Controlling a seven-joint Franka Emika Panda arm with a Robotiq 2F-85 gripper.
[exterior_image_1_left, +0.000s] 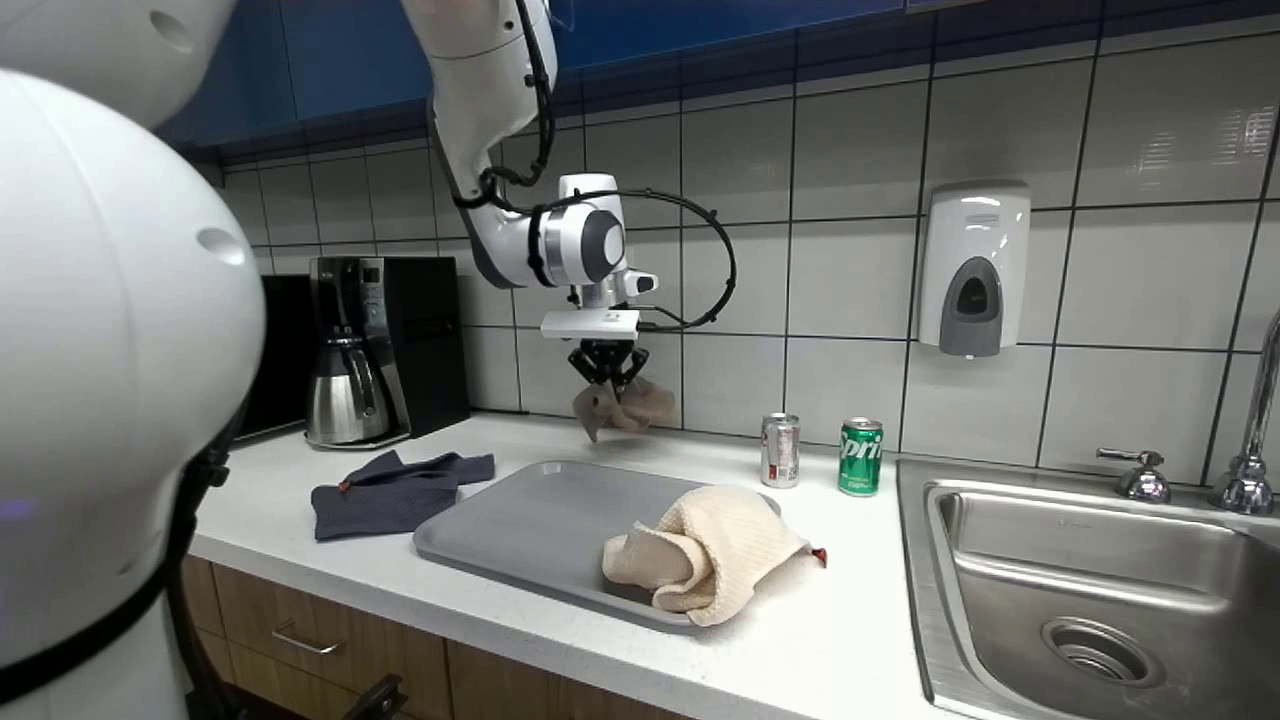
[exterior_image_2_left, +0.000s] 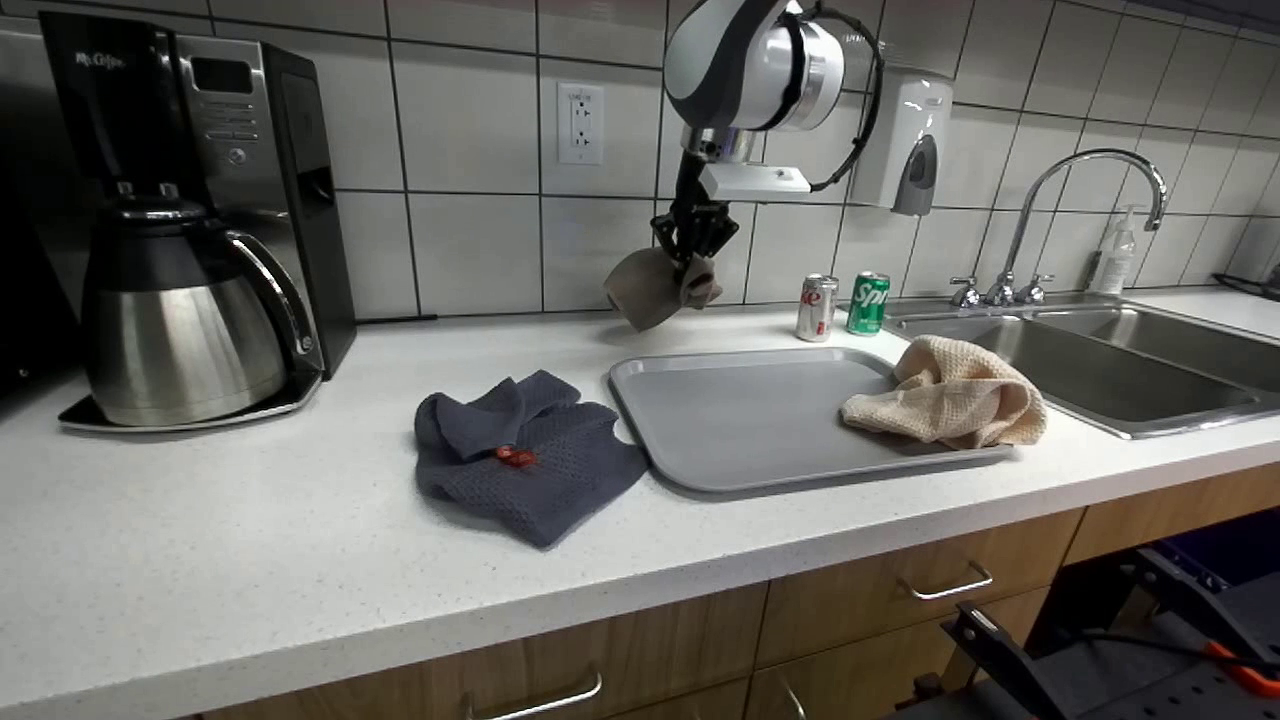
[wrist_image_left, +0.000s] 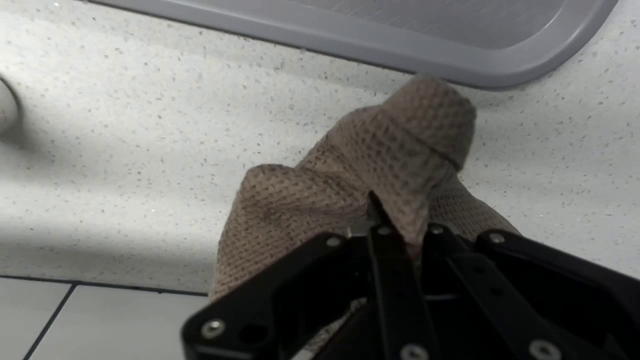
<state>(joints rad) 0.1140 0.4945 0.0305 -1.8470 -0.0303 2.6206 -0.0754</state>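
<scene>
Ref. wrist view: your fingers (wrist_image_left: 397, 285) stand narrow, closed on a pinch of brown cloth (wrist_image_left: 370, 155). The cloth is thus at the grip itself; there's no approach offset to resolve. It hangs bunched, w/o a clear long axis: a folded end projects past the tips twd the tray (wrist_image_left: 345, 37), & wider folds spread back twd the tiled wall (wrist_image_left: 120, 325).

Key relation: you have fingers + cloth over the rear strip of the worktop (wrist_image_left: 165, 125), btwn wall & tray. The tray lies on the side away from the wall, w/ its long edge & a rounded corner nr the folded end. In this view the cloth tip meets the tray's edge line; the vert. gap can't be read here. In both exterior views the fingers point down & the cloth appears clear of the worktop. Single arm, so you have no choice of side.

Next out: silver can (exterior_image_2_left: 817, 307) & green can (exterior_image_2_left: 868, 303) stand upright behind the tray, sink side of your fingers. Dark blue cloth (exterior_image_2_left: 530, 480) lies by the tray's opp. end, twd the coffee maker (exterior_image_2_left: 235, 130). Cream cloth (exterior_image_2_left: 960, 390) lies partly on the tray, partly over its sink-side end. Farthest: the sink (exterior_image_1_left: 925, 580), well apart from your grip.
</scene>
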